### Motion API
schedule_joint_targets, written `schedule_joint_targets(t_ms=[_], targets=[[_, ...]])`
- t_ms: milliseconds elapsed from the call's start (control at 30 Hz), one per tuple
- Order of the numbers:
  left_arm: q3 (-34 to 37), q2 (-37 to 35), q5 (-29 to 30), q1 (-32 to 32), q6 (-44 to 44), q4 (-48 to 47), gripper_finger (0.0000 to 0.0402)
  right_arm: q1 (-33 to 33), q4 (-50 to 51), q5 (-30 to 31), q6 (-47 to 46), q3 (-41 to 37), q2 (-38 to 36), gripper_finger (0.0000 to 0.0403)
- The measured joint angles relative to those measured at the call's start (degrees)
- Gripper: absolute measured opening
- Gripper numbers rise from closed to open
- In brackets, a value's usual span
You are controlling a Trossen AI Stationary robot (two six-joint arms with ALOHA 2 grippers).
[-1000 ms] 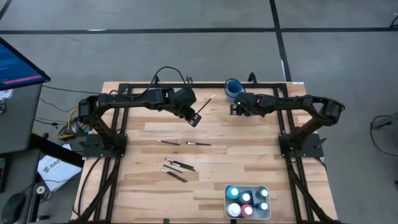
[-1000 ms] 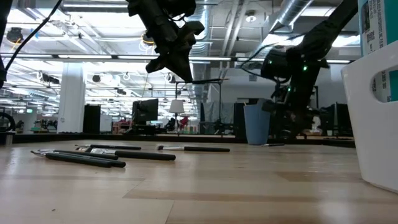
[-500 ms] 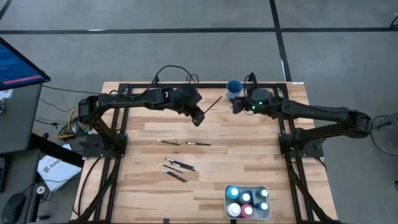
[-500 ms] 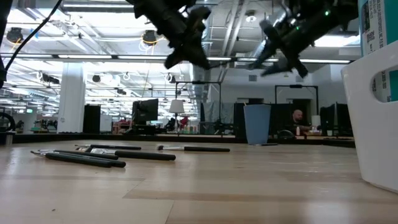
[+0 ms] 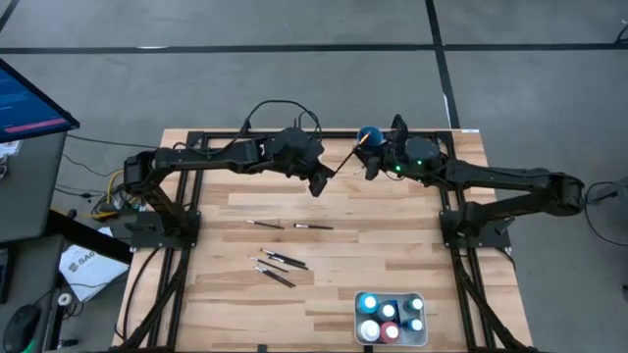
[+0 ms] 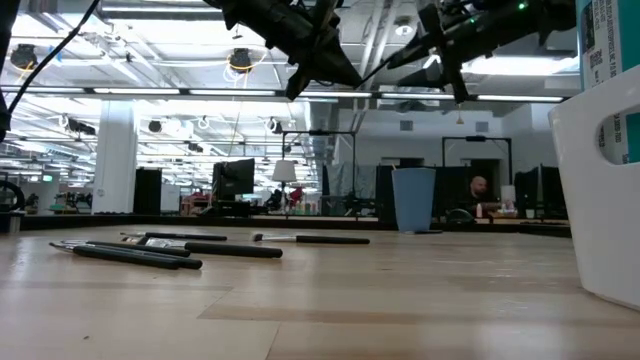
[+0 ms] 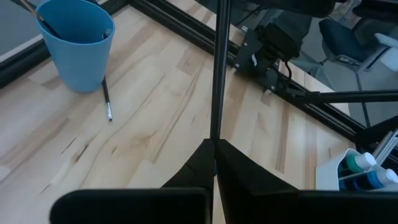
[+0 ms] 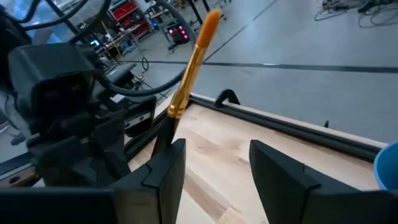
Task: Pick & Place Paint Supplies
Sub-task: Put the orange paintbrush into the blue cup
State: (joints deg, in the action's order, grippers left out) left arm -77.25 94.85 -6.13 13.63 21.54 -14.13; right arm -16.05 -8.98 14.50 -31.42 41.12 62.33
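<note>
One paintbrush [image 5: 345, 163] is up in the air between the arms, and about six more brushes [image 5: 278, 260] lie loose on the wood, though the bunched ones are hard to count. One blue cup [image 5: 369, 136] stands at the back edge. The single white tray [image 5: 391, 298] holds about six paint bottles [image 5: 369, 303].

The wooden table [image 5: 392, 255] stands on a grey floor [image 5: 245, 78] crossed by dark seam lines. Beyond it lies a large open hall (an industrial sort of space): white columns [image 6: 117, 155], exposed ceiling ducts [image 6: 395, 30], bright strip lights [image 6: 60, 92], and desks with dark monitors [image 6: 238, 178]. A blue-lit screen [image 5: 29, 98] sits beside the table.
</note>
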Motion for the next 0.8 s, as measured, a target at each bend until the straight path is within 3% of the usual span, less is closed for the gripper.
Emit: schedule_joint_targets(t_ms=[433,800], targets=[[0.00,0.00,-1.32,0.00,0.12,0.16,0.0000,-0.02,2.79,-4.15,5.40,0.00,-6.55,0.0170],[0.00,0.00,-1.25,-0.85,-0.11,2.72,0.0000,-1.97,-4.30,-4.23,6.97,0.00,-2.50,0.0170]])
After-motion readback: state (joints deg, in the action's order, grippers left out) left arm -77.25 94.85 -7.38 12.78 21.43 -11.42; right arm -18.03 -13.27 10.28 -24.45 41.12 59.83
